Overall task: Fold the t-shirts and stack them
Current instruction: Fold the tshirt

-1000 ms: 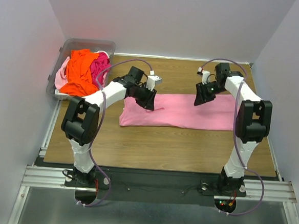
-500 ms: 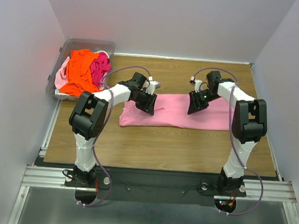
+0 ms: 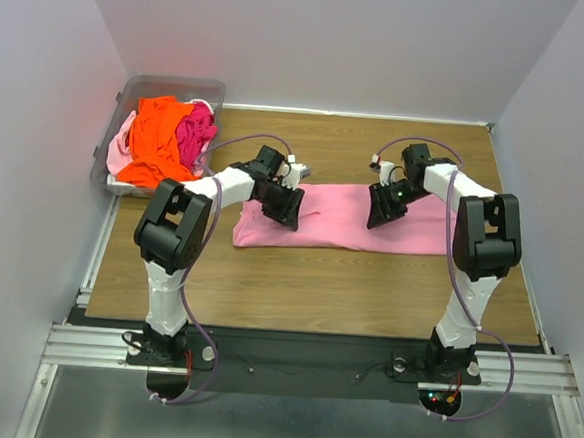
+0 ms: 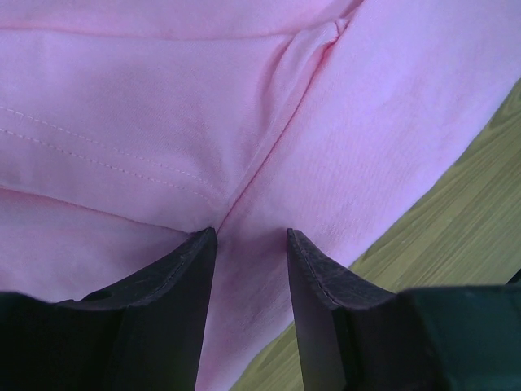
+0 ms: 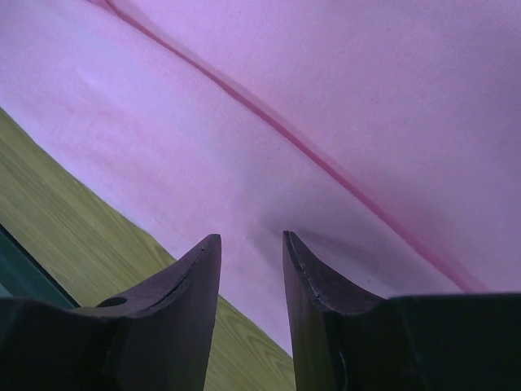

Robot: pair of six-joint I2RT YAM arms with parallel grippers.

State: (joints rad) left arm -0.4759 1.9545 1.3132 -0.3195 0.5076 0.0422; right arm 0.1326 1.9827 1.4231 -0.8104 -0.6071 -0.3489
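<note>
A light pink t-shirt point(image 3: 337, 217) lies folded into a long strip across the middle of the wooden table point(image 3: 298, 280). My left gripper point(image 3: 285, 207) is open and tips down onto the strip's left part, toward its near edge. In the left wrist view the open gripper point(image 4: 248, 236) straddles flat pink cloth point(image 4: 163, 106) beside a seam. My right gripper point(image 3: 381, 210) is open over the strip's right part. In the right wrist view the gripper point(image 5: 250, 238) has the cloth point(image 5: 366, 98) between its fingers, near the cloth's edge. Neither gripper holds any cloth.
A clear plastic bin point(image 3: 130, 92) stands at the table's far left corner, holding a bright orange shirt point(image 3: 157, 144), a hot pink one point(image 3: 196, 132) and a pale pink one point(image 3: 120, 147). White walls close in the table on three sides.
Both grippers have come down onto the pink shirt. The right gripper moved left and nearer; the left arm's elbow swung in. The shirt has not moved.
</note>
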